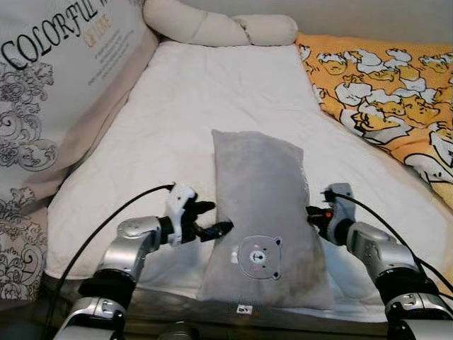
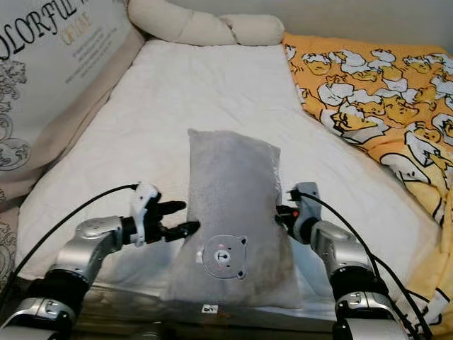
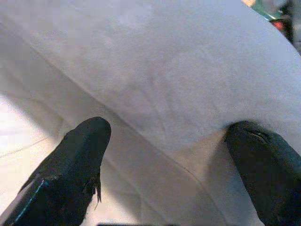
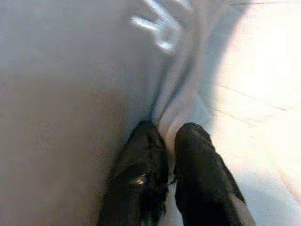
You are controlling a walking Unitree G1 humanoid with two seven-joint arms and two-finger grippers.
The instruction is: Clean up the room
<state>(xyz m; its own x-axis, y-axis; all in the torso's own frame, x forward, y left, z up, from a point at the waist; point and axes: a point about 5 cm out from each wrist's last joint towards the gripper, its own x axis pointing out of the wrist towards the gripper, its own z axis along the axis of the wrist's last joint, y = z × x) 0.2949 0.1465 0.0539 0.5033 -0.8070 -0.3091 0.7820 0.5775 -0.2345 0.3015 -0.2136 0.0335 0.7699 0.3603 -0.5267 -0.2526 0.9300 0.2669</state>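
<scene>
Grey plush covers the pillow (image 1: 263, 212), which lies on the white bed (image 1: 184, 106) with its long axis running from 6 o'clock, at the near edge, toward 12 o'clock. We have it between our two arms. The left tool (image 1: 216, 218) stands at 9 o'clock of the pillow, its black fingers (image 3: 70, 174) spread wide, the tips touching or almost touching the long side. The right tool (image 1: 311, 214) is at 3 o'clock, its fingers (image 4: 197, 155) pressed nearly together and pinching the thin seam fold of the pillow. Both arms seem equally near, so we judge that a lift needs the two together. The pillow looks soft and puffy, with a small bear face (image 1: 259, 256) stitched near the near end. Beside it, at 2 o'clock, lies an orange blanket (image 1: 382, 85) with cartoon ducks.
</scene>
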